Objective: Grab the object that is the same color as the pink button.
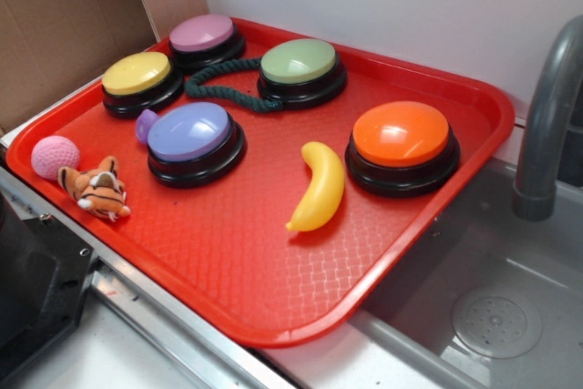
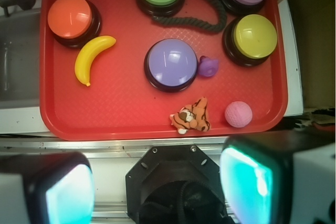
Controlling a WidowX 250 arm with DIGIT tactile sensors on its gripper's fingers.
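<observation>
- nearest the wrist camera, the gripper (image 2: pixel 157 182) hangs high above the tray's near edge; its jaws stand wide apart and hold nothing.
- on the red tray (image 1: pixel 273 261), at its near corner, sits the pink yarn ball (image 2: pixel 238 114), just beside the tiger plush (image 2: pixel 191 116) but, as far as i can tell, not touching it.
- the ball looks light, soft and knobbly, so it should squash a little and grip well; taking it across its middle from above seems safest, with the jaws kept clear of the plush and the tray rim.
- farther in lie a small purple piece (image 2: pixel 208 67) against the lavender-blue button (image 2: pixel 170 63), and a yellow banana (image 2: pixel 92 57).
- at the far corner stands the pink button (image 1: pixel 202 34), well apart from the ball.
- the tray's textured surface rests on a counter (image 1: pixel 137 353) beside a sink (image 1: pixel 492 316) with a grey faucet (image 1: pixel 547 125).
</observation>
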